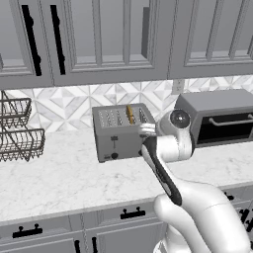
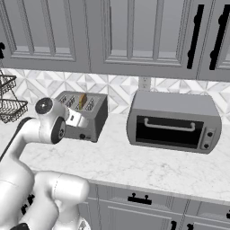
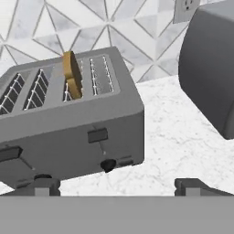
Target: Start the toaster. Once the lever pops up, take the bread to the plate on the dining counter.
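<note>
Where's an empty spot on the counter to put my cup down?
Bare marble lies left of the toaster, between it and the wire baskets, and along the front edge before the toaster oven. It is crowded at the toaster's front, where the open gripper hovers near the levers.

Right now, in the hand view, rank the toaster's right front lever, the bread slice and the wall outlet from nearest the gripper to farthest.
1. Dark right front lever on the boxy grey metal toaster, facing the open gripper.
2. Thin golden-brown bread slice, upright in a top slot.
3. Grey wall outlet, upper right.
</note>
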Available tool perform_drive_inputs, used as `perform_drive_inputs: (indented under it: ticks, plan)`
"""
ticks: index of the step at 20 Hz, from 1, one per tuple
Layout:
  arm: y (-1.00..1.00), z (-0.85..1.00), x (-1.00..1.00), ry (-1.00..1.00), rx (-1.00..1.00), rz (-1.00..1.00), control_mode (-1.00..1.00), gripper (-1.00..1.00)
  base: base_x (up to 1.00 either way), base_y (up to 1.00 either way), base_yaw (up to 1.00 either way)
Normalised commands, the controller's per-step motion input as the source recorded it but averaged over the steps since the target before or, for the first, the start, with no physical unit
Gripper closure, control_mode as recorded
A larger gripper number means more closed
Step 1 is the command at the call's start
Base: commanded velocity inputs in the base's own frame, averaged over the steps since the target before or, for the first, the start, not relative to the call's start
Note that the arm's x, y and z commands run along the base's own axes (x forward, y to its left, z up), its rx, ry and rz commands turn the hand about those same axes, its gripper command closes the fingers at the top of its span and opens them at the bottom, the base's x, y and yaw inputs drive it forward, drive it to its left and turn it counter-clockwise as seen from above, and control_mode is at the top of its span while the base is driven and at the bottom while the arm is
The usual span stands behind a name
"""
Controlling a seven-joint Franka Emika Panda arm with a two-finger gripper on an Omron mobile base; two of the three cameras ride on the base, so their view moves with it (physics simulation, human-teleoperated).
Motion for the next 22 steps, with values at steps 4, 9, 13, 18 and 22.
perform_drive_inputs:
  ticks: [4, 9, 13, 18, 22]
  plan:
    - [0.54, 0.14, 0.19, -0.07, -0.22, 0.09, -1.0, -1.0, 0.0, 0.0, 0.0]
    - [0.28, 0.33, 0.41, 0.0, -0.17, 0.0, -1.0, -1.0, 0.0, 0.0, 0.0]
    - [0.0, 0.05, 0.24, -0.01, 0.0, 0.0, -1.0, -1.0, 0.0, 0.0, 0.0]
    - [0.0, 0.01, 0.49, 0.0, 0.0, 0.0, -1.0, -1.0, 0.0, 0.0, 0.0]
    - [0.0, 0.0, 0.61, 0.0, 0.0, 0.0, -1.0, -1.0, 0.0, 0.0, 0.0]
